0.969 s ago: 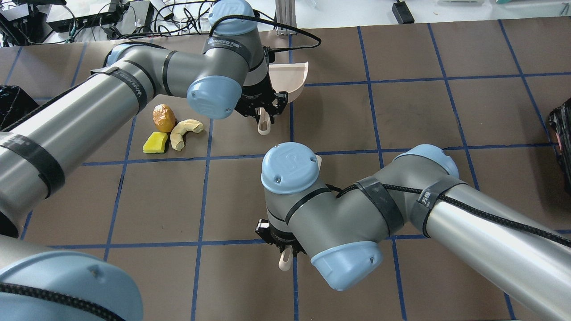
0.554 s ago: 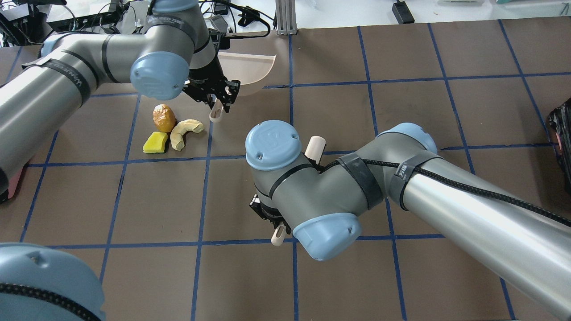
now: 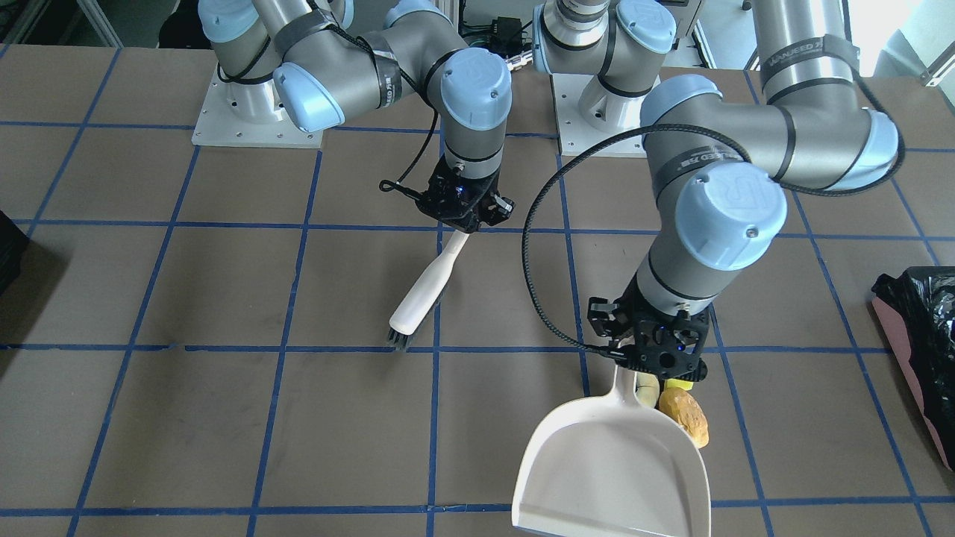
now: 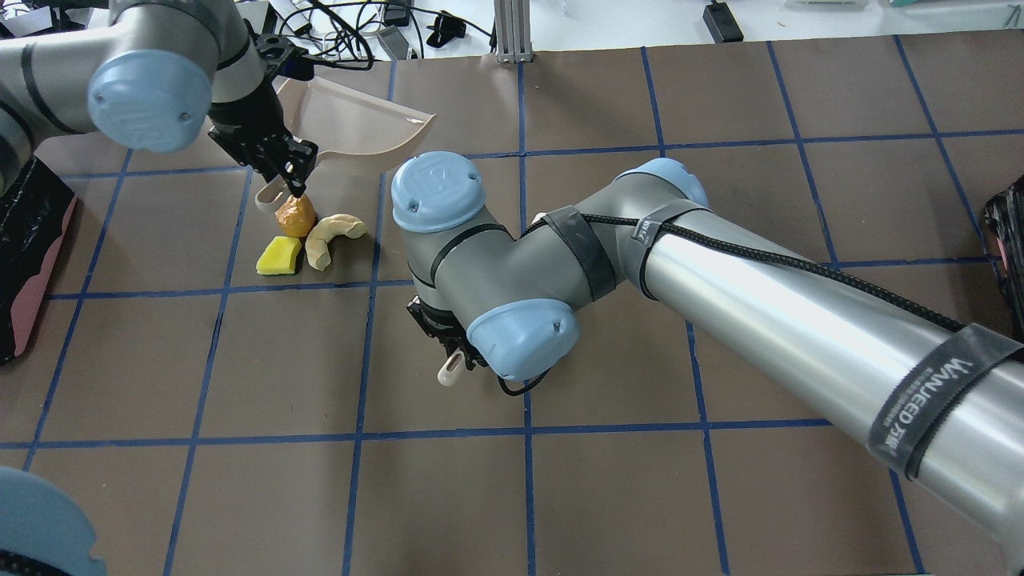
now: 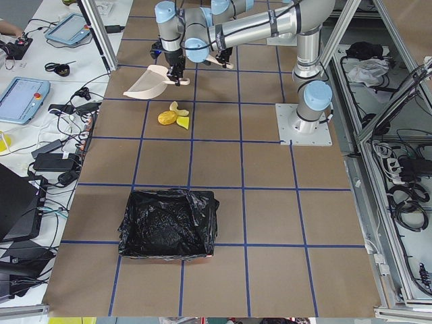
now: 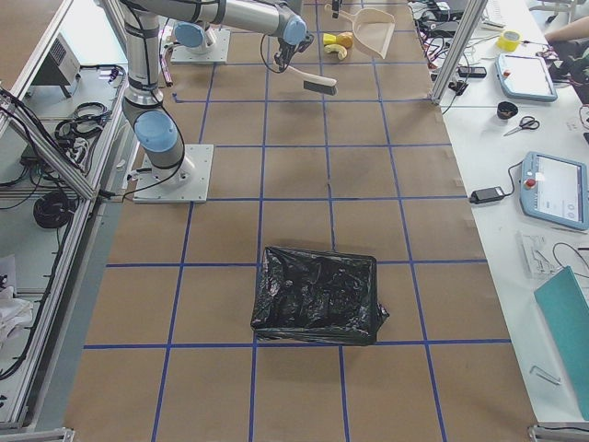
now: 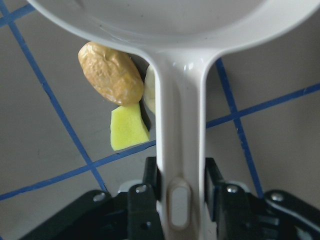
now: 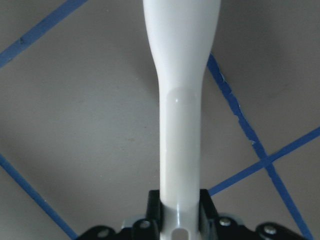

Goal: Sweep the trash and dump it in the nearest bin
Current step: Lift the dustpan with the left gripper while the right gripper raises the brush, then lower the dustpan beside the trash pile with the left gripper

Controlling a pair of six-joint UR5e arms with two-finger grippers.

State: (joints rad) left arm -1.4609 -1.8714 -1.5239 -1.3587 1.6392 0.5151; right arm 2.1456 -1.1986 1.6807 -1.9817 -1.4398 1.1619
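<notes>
Cream plastic dustpan (image 3: 612, 466), pinched in the left claw (image 3: 647, 367), might bump the orange-brown lump (image 3: 684, 416). Right claw (image 3: 464, 216) pinches the white brush (image 3: 421, 291).

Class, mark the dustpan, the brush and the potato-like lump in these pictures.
dustpan (image 3: 612, 470): exterior front-facing view, middle of its scoop.
brush (image 3: 424, 289): exterior front-facing view, on its white handle.
potato-like lump (image 7: 110, 72): left wrist-mounted view, middle of its brown skin.

white dustpan (image 3: 608, 462) & brush (image 3: 421, 294); brown table (image 3: 224, 432) w/ blue tape grid.
</notes>
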